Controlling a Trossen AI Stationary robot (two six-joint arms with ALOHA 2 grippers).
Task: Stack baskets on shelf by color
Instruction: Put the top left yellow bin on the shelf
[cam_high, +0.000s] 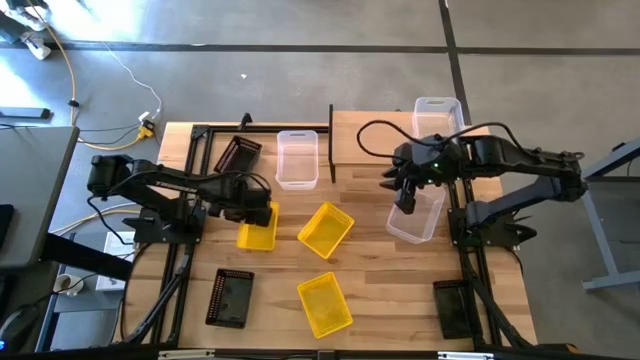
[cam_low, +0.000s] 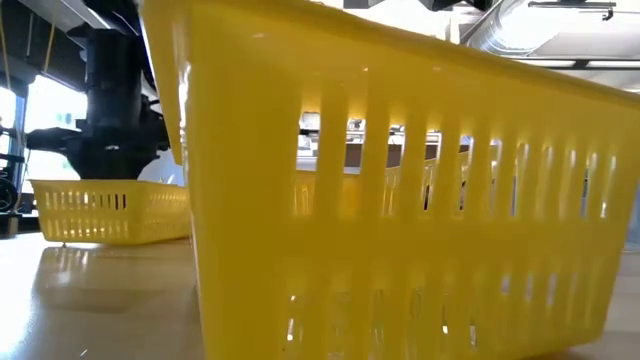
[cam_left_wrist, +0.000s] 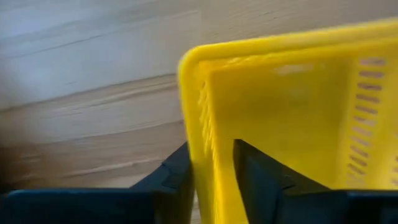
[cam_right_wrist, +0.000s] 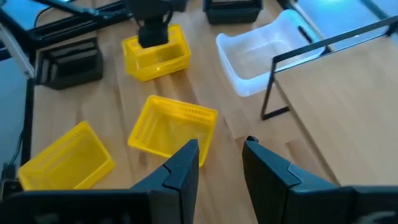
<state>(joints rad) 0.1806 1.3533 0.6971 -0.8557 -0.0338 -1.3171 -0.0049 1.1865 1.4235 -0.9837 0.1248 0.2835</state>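
Observation:
My left gripper (cam_high: 257, 209) (cam_left_wrist: 214, 180) is closing on a yellow basket (cam_high: 258, 230) at the table's left-middle; in the low view this basket (cam_low: 110, 210) seems to sit on the table. Two more yellow baskets (cam_high: 326, 228) (cam_high: 325, 303) lie mid-table. My right gripper (cam_high: 405, 195) (cam_right_wrist: 221, 163) is open over the far-left corner of a clear basket (cam_high: 420, 218) that lies on the table. A second clear basket (cam_high: 297, 158) rests left of the shelf (cam_high: 385, 135). The third (cam_high: 438, 115) stands at the shelf's right end. Black baskets (cam_high: 238, 153) (cam_high: 230, 297) (cam_high: 452, 307) sit apart. My left gripper straddles the yellow basket's left wall (cam_left_wrist: 211, 155) near a corner, one finger (cam_left_wrist: 177, 180) outside and one finger (cam_left_wrist: 258, 180) inside. It comes from above, reaching in from the table's left. In the low view the basket's bottom looks level on the table.
The shelf's black posts (cam_high: 331, 145) (cam_right_wrist: 268, 87) stand between the clear basket and the plank. Black frame rails run along both table sides (cam_high: 180, 270) (cam_high: 478, 280). Bare wood lies between the middle yellow baskets and the right clear basket (cam_high: 375, 260).

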